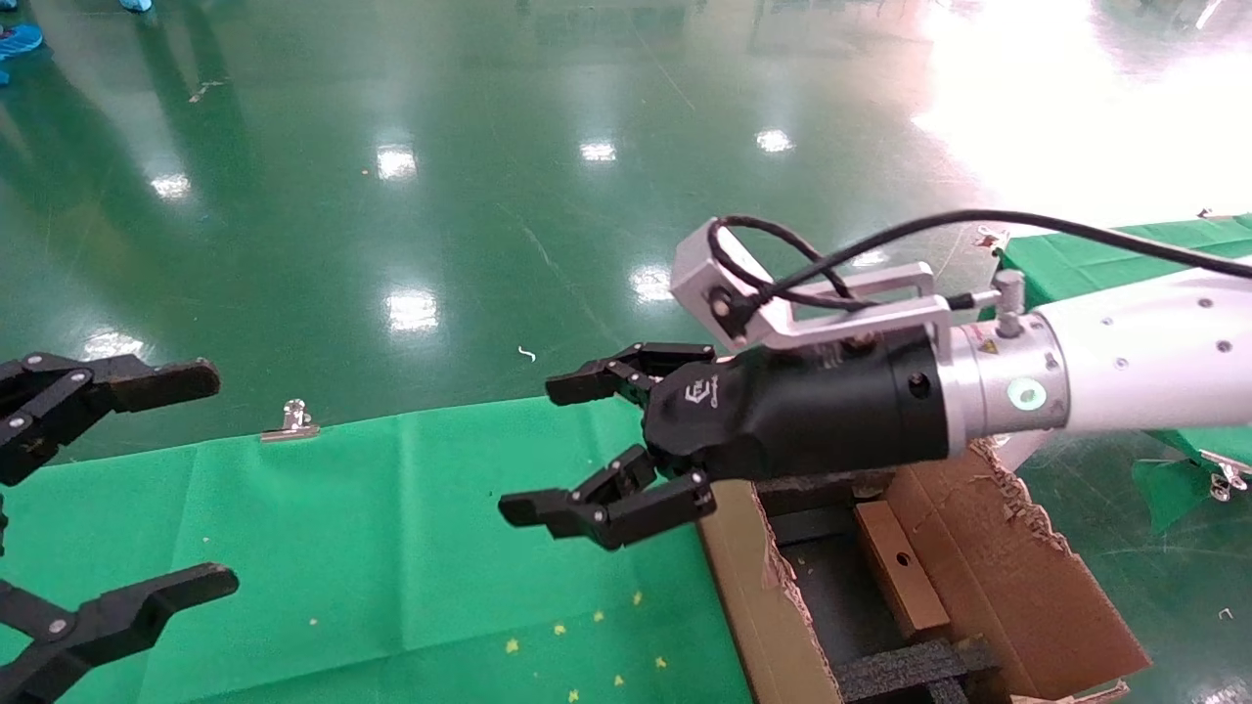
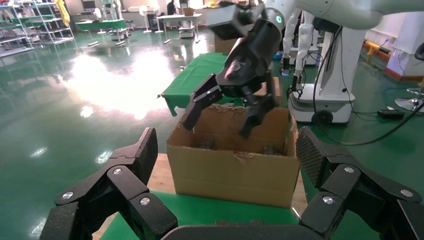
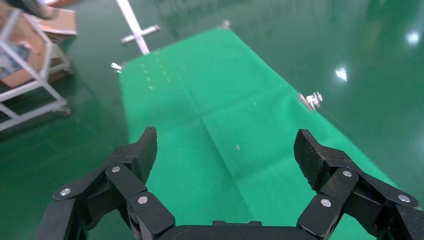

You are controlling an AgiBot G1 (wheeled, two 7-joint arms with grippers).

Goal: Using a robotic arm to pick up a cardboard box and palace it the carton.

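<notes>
The green-clothed surface (image 1: 372, 548) spreads across the head view. At its 3 o'clock edge sits the carton (image 1: 988, 577), the cardboard box (image 1: 900, 567) lying inside. Above the carton's rim the right gripper (image 1: 587, 445) hangs, fingers released, empty. At 9 o'clock the left gripper (image 1: 147, 489) rests, fingers spread.

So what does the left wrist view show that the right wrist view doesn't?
Only the left wrist view shows the carton, seen from its side, with the right gripper open and empty above its opening, on its white arm, plus the left gripper open in the foreground.

Only the right wrist view shows a long bare stretch of the green cloth with a metal clip at its edge, framed by the right gripper's own open fingers.

Both show green cloth and glossy green floor. Neither shows the small cardboard box.
</notes>
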